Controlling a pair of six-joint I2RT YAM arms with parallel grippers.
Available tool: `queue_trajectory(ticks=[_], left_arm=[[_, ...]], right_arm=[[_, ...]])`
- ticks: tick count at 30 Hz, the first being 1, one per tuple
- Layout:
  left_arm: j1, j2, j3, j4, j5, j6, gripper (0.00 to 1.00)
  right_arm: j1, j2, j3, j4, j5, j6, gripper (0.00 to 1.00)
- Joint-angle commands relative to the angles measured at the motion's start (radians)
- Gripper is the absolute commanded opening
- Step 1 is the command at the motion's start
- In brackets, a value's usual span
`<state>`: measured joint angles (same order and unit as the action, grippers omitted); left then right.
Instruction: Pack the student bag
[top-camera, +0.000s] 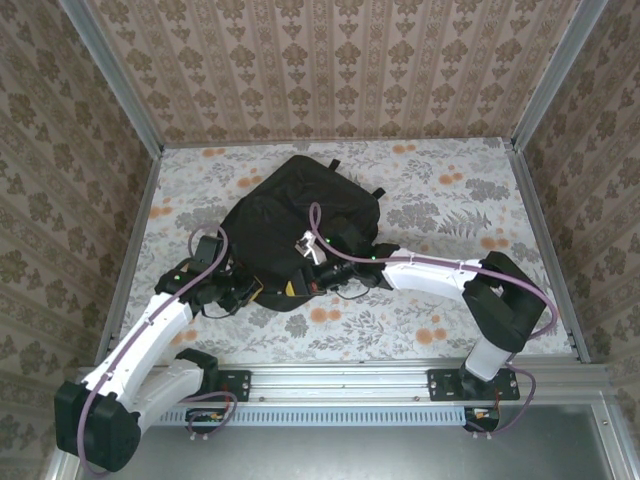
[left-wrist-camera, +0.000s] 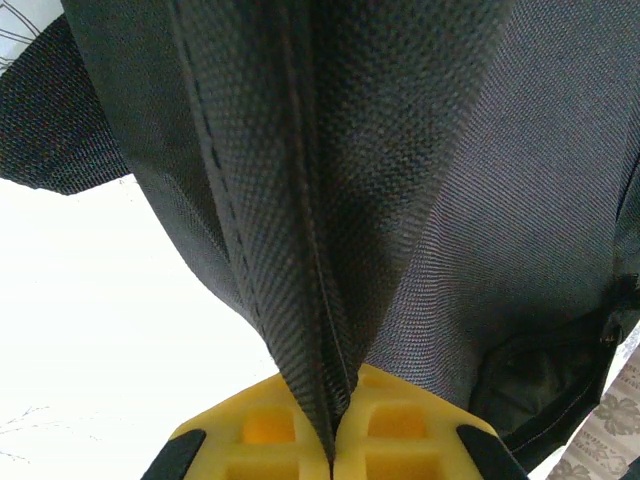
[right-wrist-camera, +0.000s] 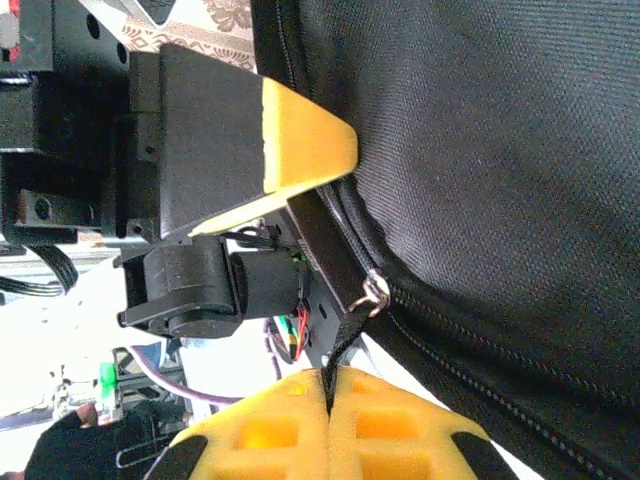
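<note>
At the near side of the student bag (top-camera: 300, 215), both grippers pinch, set for a zip pull.
The black backpack lies mid-table on the floral cloth (top-camera: 450, 200). The left gripper (left-wrist-camera: 335, 440) has its yellow pads closed on a ridge of bag fabric along a stitched seam, apparently to anchor the bag. The right gripper (right-wrist-camera: 327, 385) clamps the thin black pull strap (right-wrist-camera: 345, 335) hanging from the metal zipper slider (right-wrist-camera: 374, 292), likely to draw the zip against that anchor.

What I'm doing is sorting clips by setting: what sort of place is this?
Probably a staged robot test cell: wallpapered panels in metal framing, a floral table, two arms bolted at its near edge.
</note>
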<state>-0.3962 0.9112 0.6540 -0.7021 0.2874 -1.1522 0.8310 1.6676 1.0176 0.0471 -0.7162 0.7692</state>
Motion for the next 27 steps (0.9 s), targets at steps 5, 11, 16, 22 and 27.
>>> queue_trajectory(ticks=[5, 11, 16, 22, 27], left_arm=[[0.04, -0.033, -0.017, -0.007, -0.024, 0.051, 0.0], [0.051, -0.038, -0.021, -0.014, -0.017, 0.067, 0.0], [0.055, -0.044, -0.006, -0.034, -0.024, 0.087, 0.0], [-0.013, -0.016, 0.059, -0.047, -0.026, 0.054, 0.36], [-0.101, 0.011, 0.064, -0.023, -0.035, -0.024, 0.42]], right_arm=[[-0.029, -0.081, -0.021, -0.132, 0.029, -0.104, 0.0], [-0.077, -0.09, -0.022, -0.177, 0.037, -0.138, 0.0], [-0.1, -0.091, -0.022, -0.182, 0.033, -0.145, 0.0], [-0.079, -0.085, -0.015, -0.083, -0.008, -0.062, 0.0], [-0.072, -0.072, -0.009, -0.053, -0.011, -0.033, 0.0]])
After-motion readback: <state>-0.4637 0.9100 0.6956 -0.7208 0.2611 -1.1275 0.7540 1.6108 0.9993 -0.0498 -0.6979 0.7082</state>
